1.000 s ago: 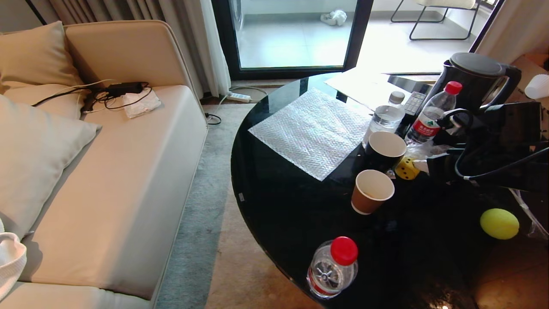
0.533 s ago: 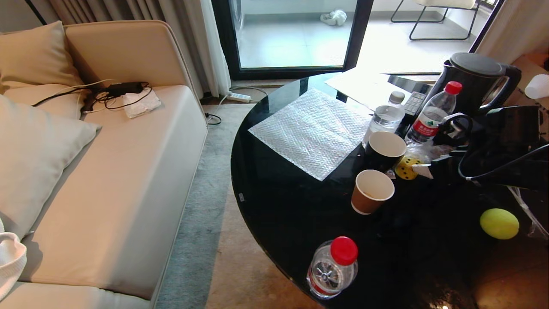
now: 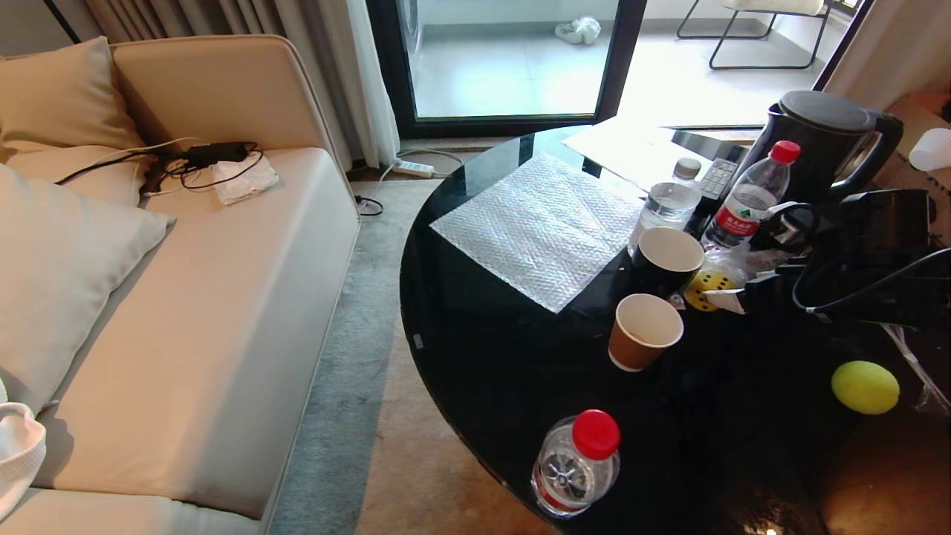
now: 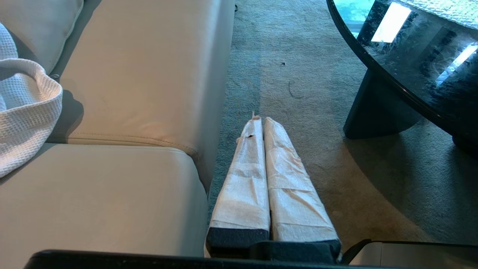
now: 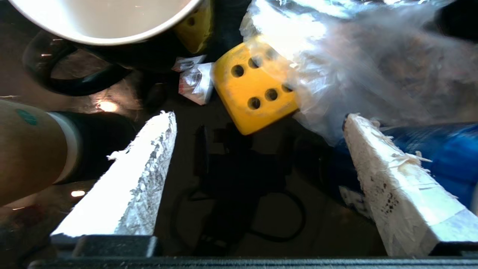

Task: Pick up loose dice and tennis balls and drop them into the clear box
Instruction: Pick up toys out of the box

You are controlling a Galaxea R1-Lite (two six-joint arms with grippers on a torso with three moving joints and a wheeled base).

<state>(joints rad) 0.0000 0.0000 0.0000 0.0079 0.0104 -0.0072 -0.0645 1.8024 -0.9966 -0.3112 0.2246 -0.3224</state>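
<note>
While the right gripper (image 5: 257, 119) sits low over the right side of the black table (image 3: 520, 357), its jaws are spread wide with nothing between them. The yellow die (image 5: 254, 89) lies on the tabletop just past the fingertips (image 5: 164, 123), not touched by either one. One side of the die is tucked against crinkled clear plastic wrap (image 5: 336, 67); small foil wrappers (image 5: 196, 80) touch its other side, next to the black mug (image 3: 665, 260). From the head view the die (image 3: 706, 288) sits between that mug and the gripper, with the brown paper cup (image 3: 645, 331) nearer the table's front edge. A tennis ball (image 3: 864, 387) rests near the table's right edge, well apart from the die. Left gripper (image 4: 261, 121) hangs over the carpet (image 4: 317, 93) beside the sofa (image 4: 142, 74), fingers pressed together, holding nothing. Clear box isn't visible in any view.
</note>
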